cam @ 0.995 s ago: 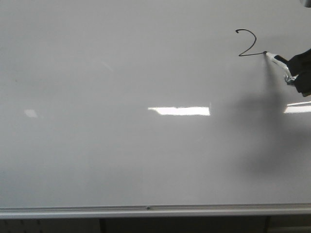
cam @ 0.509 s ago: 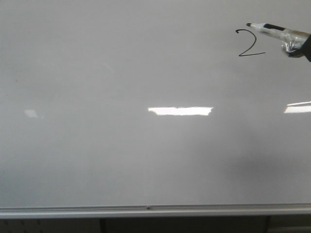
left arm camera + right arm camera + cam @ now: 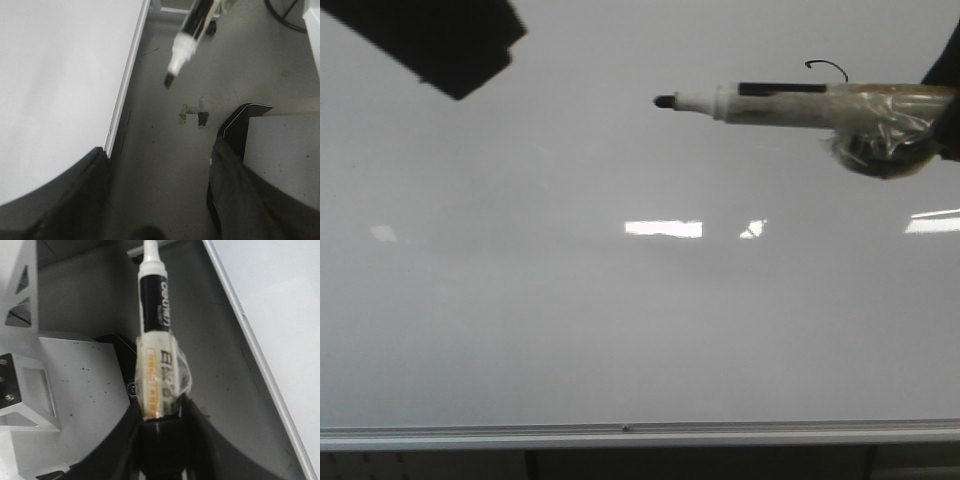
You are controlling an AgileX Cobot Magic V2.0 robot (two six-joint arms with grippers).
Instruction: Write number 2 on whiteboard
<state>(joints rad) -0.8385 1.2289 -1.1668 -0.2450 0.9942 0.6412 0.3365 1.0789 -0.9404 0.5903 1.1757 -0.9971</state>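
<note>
The whiteboard (image 3: 620, 320) fills almost the whole front view, pale and glossy, with its silver frame running along the near edge. Bright rectangular reflections sit across its middle.

The right gripper (image 3: 162, 412) is closed on a marker (image 3: 770, 103), its two dark fingers pressed against either side of the barrel. The marker's rear half is wrapped in crinkled clear tape where the fingers hold it. In the front view the marker lies roughly level, high on the right side, with its black tip pointing left and raised off the board.

The number 2 (image 3: 827, 66) is on the far right part of the whiteboard. Only its curled top shows just above the marker barrel; the rest is hidden behind the marker and the taped grip.

The left gripper (image 3: 157, 200) shows as a dark shape in the far left corner of the front view. In the left wrist view its two dark fingers (image 3: 55, 200) stand well apart with nothing between them, one over the whiteboard's edge and the other over the grey floor (image 3: 165, 150). The marker tip shows beyond them in that view.
</note>
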